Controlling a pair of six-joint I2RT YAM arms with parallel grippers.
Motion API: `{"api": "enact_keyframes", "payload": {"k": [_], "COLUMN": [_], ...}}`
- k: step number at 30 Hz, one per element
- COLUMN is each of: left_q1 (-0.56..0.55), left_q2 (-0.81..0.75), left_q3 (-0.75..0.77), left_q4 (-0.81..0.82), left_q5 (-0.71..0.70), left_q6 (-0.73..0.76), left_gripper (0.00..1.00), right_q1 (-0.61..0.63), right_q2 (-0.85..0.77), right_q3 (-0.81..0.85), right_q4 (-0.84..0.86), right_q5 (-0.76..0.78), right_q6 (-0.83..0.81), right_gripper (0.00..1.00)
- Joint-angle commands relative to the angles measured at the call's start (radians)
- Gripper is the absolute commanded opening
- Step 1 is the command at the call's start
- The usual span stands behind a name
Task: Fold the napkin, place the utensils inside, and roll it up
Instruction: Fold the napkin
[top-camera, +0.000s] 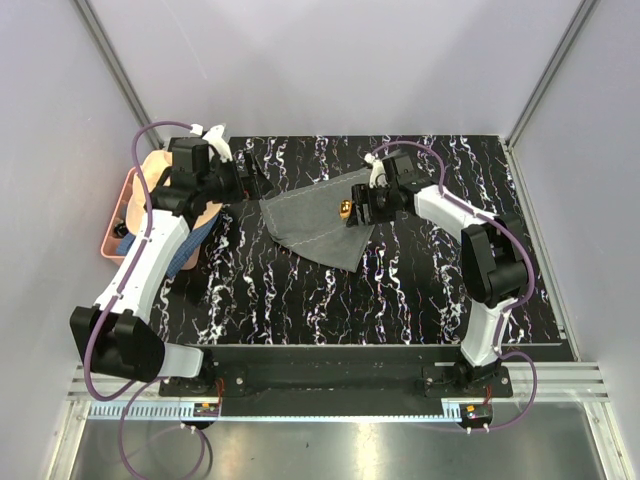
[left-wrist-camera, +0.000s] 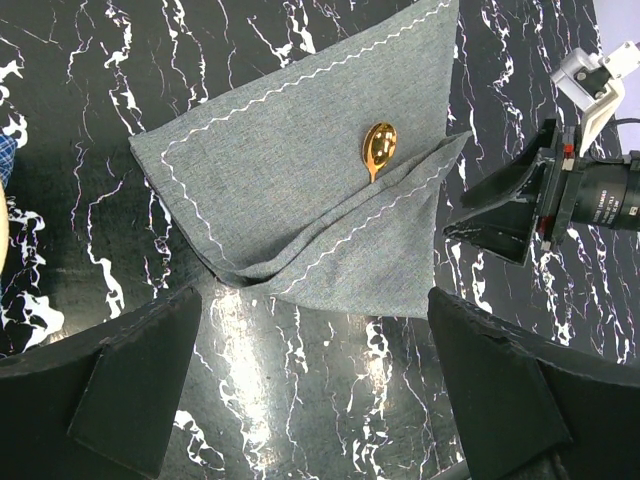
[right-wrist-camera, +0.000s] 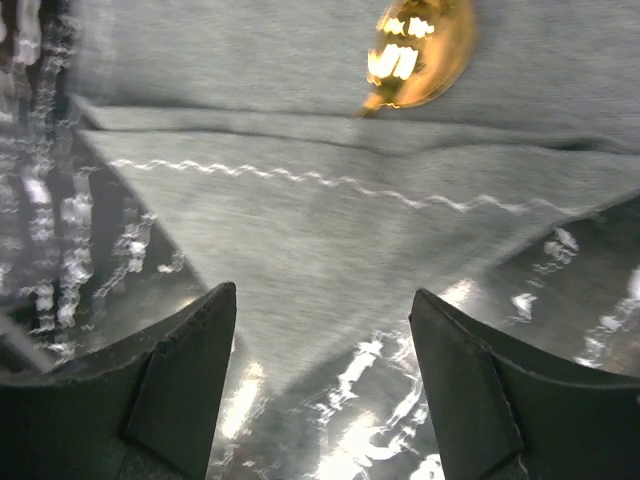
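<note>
The grey napkin (top-camera: 318, 218) lies on the black marble table (top-camera: 300, 290), folded, with one flap (left-wrist-camera: 370, 240) laid over its lower part. A gold spoon (left-wrist-camera: 379, 147) rests on it; its bowl shows and its handle runs under the flap. My right gripper (right-wrist-camera: 322, 295) is open, low over the flap's corner (right-wrist-camera: 300, 250), with nothing between its fingers; the spoon's bowl (right-wrist-camera: 420, 50) is just beyond. In the top view the right gripper (top-camera: 360, 212) sits at the napkin's right edge. My left gripper (left-wrist-camera: 312, 300) is open over bare table at the napkin's left edge, empty.
A pink basket (top-camera: 112, 225) stands at the table's far left with a peach hat (top-camera: 158, 175) in it. A blue cloth (top-camera: 197, 240) lies partly under my left arm. The table's side and back edges meet grey walls.
</note>
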Motion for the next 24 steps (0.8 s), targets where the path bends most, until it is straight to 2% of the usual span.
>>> {"api": "enact_keyframes", "payload": {"k": [1, 13, 24], "left_q1": [-0.006, -0.007, -0.007], "left_q2": [0.002, 0.010, 0.007], "left_q3": [-0.010, -0.010, -0.011], "left_q4": [0.037, 0.039, 0.039], "left_q5": [0.023, 0.017, 0.014], "left_q6": [0.001, 0.003, 0.005], "left_gripper": [0.99, 0.99, 0.99], "right_q1": [0.005, 0.003, 0.005], "right_q2": [-0.004, 0.139, 0.209], "right_q3": [-0.004, 0.092, 0.182], "right_q4": [0.148, 0.153, 0.148], "right_q5": [-0.159, -0.184, -0.118], "right_q6": [0.096, 0.136, 0.117], "right_gripper": [0.79, 0.79, 0.79]}}
